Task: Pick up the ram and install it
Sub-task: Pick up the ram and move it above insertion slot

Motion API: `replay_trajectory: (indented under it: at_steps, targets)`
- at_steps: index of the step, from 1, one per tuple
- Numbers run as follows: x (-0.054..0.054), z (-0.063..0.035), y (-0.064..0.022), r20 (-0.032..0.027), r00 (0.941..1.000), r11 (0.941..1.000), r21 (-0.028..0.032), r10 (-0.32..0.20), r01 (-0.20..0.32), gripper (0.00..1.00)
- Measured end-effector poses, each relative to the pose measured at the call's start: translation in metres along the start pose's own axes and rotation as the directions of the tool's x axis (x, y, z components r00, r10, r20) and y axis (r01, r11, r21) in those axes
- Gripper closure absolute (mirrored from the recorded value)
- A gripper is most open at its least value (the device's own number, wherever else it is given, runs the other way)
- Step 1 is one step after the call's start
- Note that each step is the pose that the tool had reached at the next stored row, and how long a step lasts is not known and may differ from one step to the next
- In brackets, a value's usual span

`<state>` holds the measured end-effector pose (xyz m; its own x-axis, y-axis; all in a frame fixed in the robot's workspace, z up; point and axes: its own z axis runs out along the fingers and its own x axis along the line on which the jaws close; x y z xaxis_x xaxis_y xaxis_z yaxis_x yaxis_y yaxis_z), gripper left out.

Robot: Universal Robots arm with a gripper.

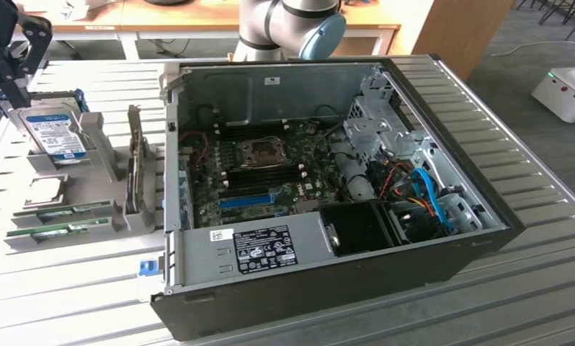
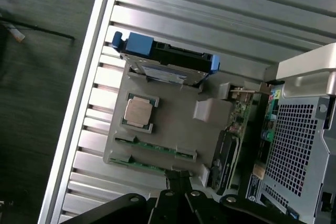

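The end effector (image 2: pixel 178 177), pinched narrow and empty, is hovering above the hard drive (image 1: pixel 57 133); the ram (image 1: pixel 52 231) is lying in the tray (image 1: pixel 100 148) at the computer case's (image 1: pixel 297 288) nine o'clock

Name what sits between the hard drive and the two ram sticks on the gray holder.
A square silver processor chip, between hard drive and ram sticks; the wrist view and the exterior view show it.

Green ram (image 1: pixel 49 231), blue-labelled hard drive (image 1: pixel 57 133)

Ribbed metal table (image 1: pixel 66 303), matt grey plastic holder (image 2: pixel 178 124), shiny metal processor lid (image 2: pixel 139 111), matt black claw (image 2: pixel 178 177)
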<state>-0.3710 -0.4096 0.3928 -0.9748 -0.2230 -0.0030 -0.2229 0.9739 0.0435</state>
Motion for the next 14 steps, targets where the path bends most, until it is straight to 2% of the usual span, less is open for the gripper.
replay_trajectory:
  at_steps: [3,7,10,14]
  targets:
    - [0.0,0.0,0.0,-0.0021,0.9987,0.9988,-0.0002,-0.05,0.05,0.89]
    - [0.0,0.0,0.0,-0.0052,0.9927,0.9927,-0.0007,-0.12,0.12,0.89]
    - [0.0,0.0,0.0,-0.0079,0.9846,0.9846,-0.0012,-0.175,0.175,0.89]
    - [0.0,0.0,0.0,-0.0112,0.97,0.9701,-0.0023,-0.243,0.243,0.89]
